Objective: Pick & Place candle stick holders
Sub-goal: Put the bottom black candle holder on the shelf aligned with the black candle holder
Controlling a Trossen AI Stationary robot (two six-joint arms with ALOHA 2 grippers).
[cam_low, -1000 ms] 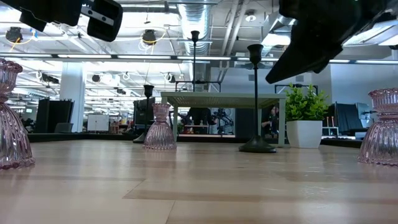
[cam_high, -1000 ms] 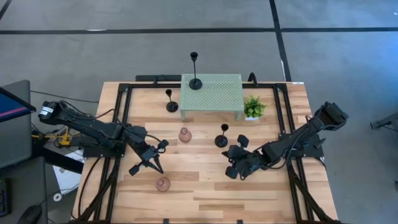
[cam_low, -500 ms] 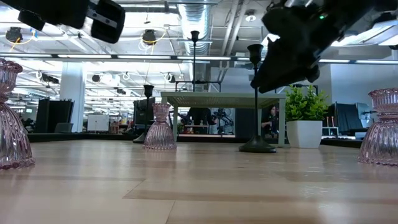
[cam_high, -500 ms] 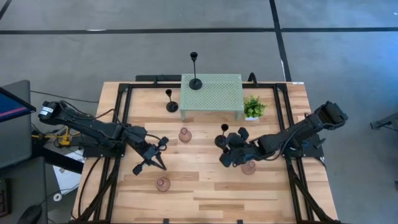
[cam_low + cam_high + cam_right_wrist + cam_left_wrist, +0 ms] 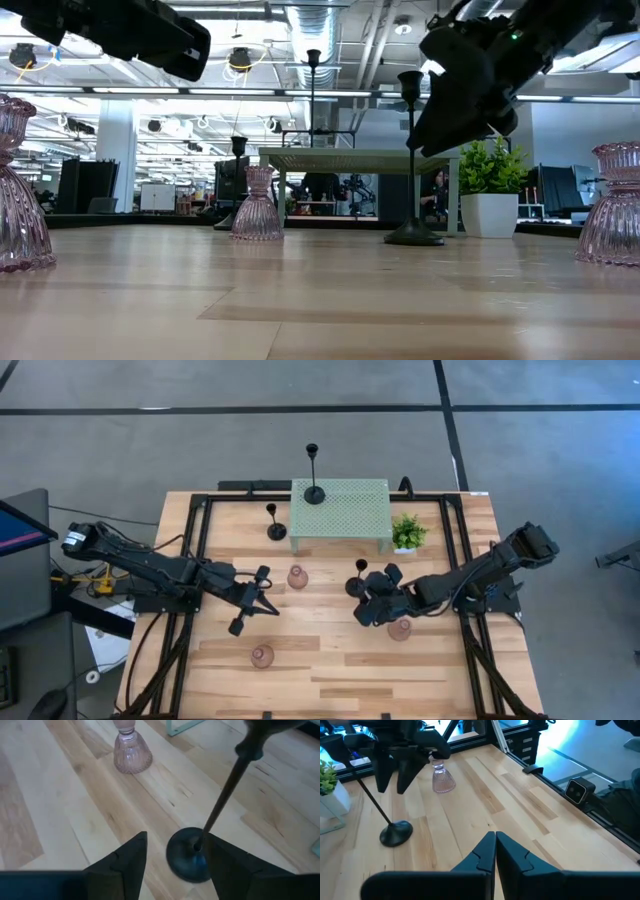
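Two pincers hovered — right pincer (image 5: 170, 852) spread apart around a slim black candle holder (image 5: 192, 854); left pincer (image 5: 495, 851) pressed together, alone.

a pale green mesh stand (image 5: 340, 510) sits at the back of the wooden table (image 5: 330, 660). a small green plant (image 5: 406, 531) in a white pot is just beside the stand. a black frame (image 5: 200, 520) runs along the table's edges. the floor (image 5: 200, 430) around is grey.
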